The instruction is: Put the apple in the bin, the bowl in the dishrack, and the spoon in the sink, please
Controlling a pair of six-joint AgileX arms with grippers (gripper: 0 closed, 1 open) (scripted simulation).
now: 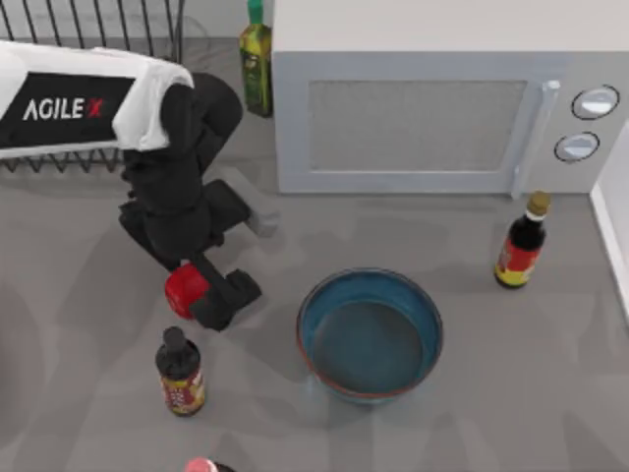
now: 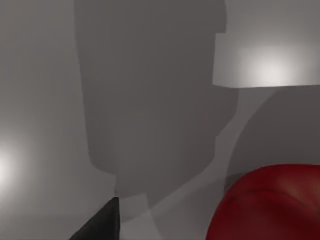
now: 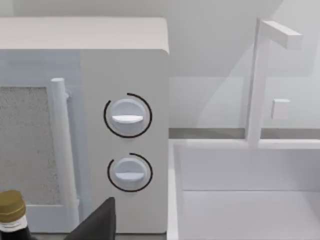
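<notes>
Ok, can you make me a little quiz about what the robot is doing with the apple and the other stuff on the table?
1. True or false: the left gripper is at the apple.
2. What stands nearest the apple? A) soy sauce bottle B) olive oil bottle C) microwave
3. Fill in: the bowl sits on the ____, not in the dishrack.

Key: 1 true. 2 A. 3 table.
</notes>
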